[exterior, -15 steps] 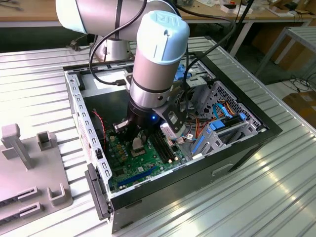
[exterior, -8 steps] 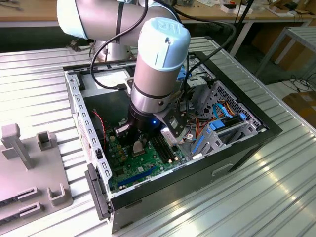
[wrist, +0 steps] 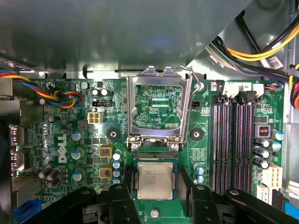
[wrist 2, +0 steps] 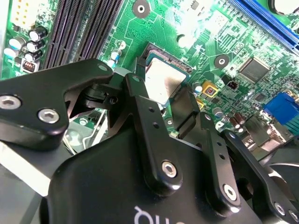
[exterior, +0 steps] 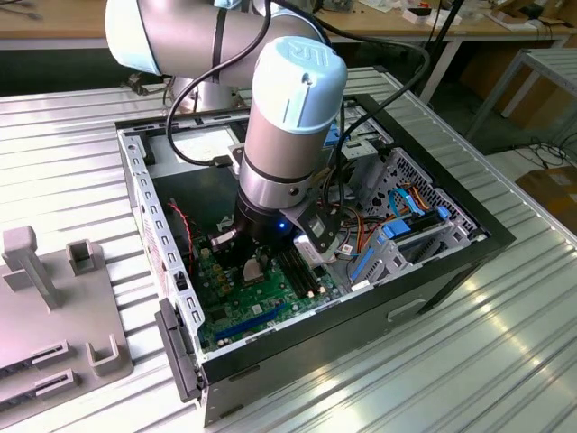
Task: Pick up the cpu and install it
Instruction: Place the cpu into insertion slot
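Note:
The cpu is a small silvery square plate lying flat and square inside the socket base on the green motherboard. In both wrist views my gripper straddles it, with black fingers pressed against two opposite edges of the cpu. The socket's metal load frame stands flipped open just beyond the cpu. In the exterior view the gripper reaches down into the open computer case, low over the board.
Black memory slots run beside the socket. Bundled coloured cables and yellow wires hang near the case walls. A blue drive cage sits at the exterior view's right. Grey fixtures stand on the table outside.

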`<state>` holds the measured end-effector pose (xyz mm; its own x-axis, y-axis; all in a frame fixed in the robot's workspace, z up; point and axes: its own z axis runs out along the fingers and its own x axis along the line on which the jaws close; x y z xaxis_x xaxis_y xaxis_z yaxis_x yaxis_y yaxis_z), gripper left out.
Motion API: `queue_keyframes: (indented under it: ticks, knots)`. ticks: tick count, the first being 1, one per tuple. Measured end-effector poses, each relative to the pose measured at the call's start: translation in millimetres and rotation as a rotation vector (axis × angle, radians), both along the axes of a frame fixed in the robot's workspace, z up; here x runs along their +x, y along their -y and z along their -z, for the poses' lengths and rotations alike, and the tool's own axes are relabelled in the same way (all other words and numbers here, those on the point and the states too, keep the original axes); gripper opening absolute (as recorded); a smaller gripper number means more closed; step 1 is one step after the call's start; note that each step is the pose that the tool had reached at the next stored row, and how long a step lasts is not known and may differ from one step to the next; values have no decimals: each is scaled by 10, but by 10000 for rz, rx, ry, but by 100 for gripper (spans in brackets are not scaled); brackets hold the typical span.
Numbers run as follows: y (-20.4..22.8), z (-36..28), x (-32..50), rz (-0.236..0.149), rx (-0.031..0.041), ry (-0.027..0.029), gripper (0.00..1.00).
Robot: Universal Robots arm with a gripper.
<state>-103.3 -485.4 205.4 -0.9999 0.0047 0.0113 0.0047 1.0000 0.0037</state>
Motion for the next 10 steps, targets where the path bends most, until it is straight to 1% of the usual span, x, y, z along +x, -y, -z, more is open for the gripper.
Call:
queue_keyframes:
  ticks: [2, 10]
  knots:
    - [0, 36, 0, 0, 2, -16, 47]
    - [0, 49, 6, 1, 2, -16, 47]
